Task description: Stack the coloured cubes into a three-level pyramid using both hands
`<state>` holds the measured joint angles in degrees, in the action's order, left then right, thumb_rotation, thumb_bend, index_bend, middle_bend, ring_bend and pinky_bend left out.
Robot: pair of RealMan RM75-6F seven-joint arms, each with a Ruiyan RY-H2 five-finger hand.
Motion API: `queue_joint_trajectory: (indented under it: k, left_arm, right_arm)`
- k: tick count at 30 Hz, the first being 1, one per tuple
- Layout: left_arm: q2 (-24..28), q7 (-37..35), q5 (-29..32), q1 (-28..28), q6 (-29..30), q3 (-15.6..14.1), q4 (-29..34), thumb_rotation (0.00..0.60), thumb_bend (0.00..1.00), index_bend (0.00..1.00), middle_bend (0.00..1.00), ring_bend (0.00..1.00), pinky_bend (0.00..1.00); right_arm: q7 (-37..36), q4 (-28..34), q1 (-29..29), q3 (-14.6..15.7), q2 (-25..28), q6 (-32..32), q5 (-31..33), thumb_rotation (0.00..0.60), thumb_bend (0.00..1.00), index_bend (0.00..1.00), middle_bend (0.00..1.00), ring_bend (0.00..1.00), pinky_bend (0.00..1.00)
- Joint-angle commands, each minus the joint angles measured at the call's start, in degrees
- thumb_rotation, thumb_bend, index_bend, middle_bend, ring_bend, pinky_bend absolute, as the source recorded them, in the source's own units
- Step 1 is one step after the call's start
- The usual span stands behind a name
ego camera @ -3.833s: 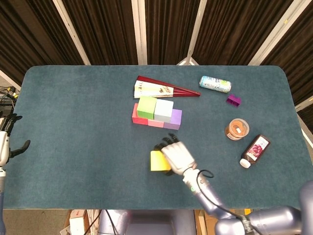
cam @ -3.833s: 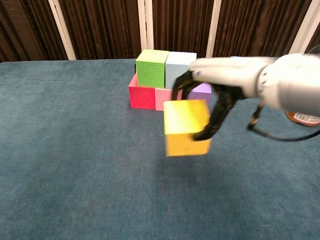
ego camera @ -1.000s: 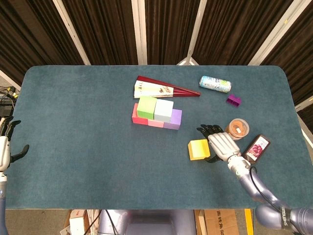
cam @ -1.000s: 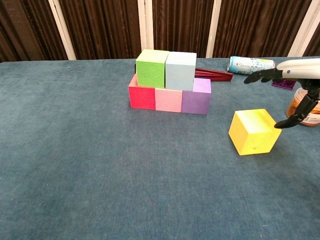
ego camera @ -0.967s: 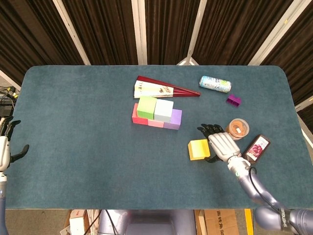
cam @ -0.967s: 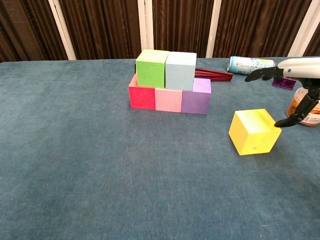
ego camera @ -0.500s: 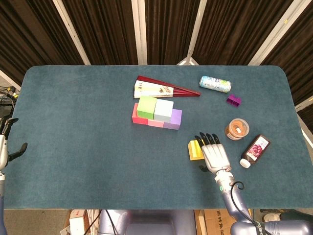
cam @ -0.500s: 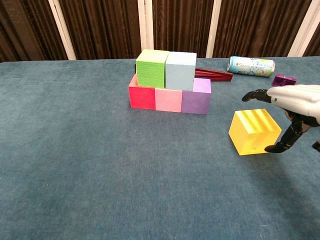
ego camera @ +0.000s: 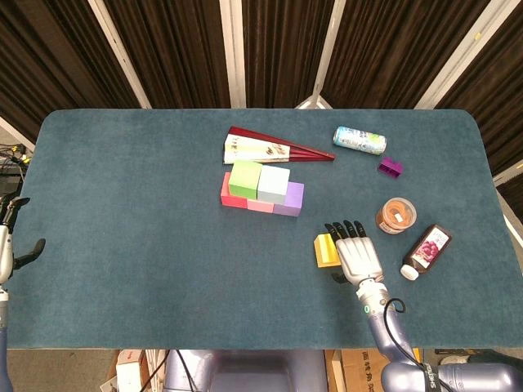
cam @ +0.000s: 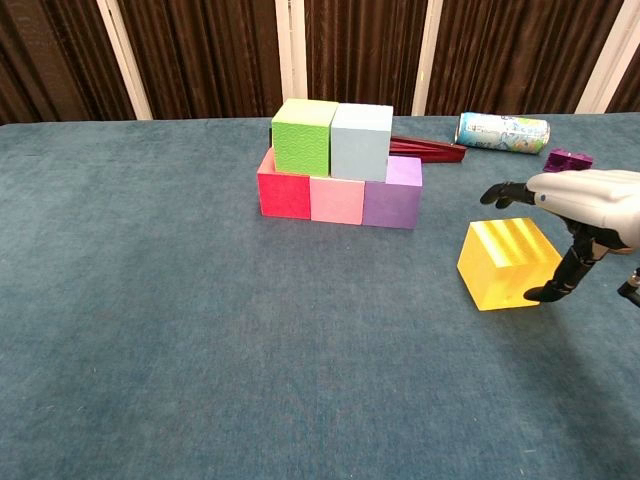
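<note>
Beside the yellow cube (cam: 508, 263), the right robot hand (cam: 588, 205) hangs spread.

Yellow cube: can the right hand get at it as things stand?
Probably yes. The right hand hovers open right beside the yellow cube, which sits alone on the table, apart from the stack; nothing lies between.

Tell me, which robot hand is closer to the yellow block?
The right hand. It hovers right beside the yellow block, fingers spread over its far side, not gripping it. The left hand sits far off at the table's left edge.
</note>
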<state>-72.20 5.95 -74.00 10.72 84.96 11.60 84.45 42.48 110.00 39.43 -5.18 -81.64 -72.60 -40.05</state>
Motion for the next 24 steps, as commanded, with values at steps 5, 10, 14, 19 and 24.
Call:
queue_joint_trajectory:
  k: [5,10,14,19,24]
  left_arm:
    - [-0.27,0.77,0.30,0.07,-0.14,0.01,0.17,0.600,0.32,0.21,0.11,0.00,0.00]
    - [-0.40,0.90,0.42,0.24,-0.55,-0.02,0.17,0.600,0.32,0.21,0.11,0.00,0.00]
    - [-0.70,1.54,0.66,0.32,-0.57,0.03,0.03,0.600,0.32,0.21,0.11,0.00,0.00]
    - [-0.91,2.01,0.70,0.40,-0.51,0.06,0.10,0.600,0.32,0.21,0.11,0.00,0.00]
    - [-1.09,2.40,0.77,0.47,-0.61,0.01,0.03,0.600,0.32,0.21,0.11,0.00,0.00]
  right_arm:
    - [0.44,-1.05,1.06,-0.87,0.08,1.80,1.21,0.600,0.24,0.19,0.19,0.00,0.00]
    - [1.00,-0.17,1.65,-1.48,1.07,2.01,1.38,0.600,0.24,0.20,0.20,0.00,0.00]
    - [2.23,0.42,2.47,-1.82,1.97,2.46,2.54,0.600,0.24,0.21,0.20,0.00,0.00]
    - [3.40,0.87,3.71,-2.25,2.74,3.72,4.84,0.600,0.24,0.23,0.21,0.01,0.00]
    - [4.07,0.66,4.84,-2.68,2.93,4.24,6.39,0.600,0.24,0.24,0.22,0.02,0.00]
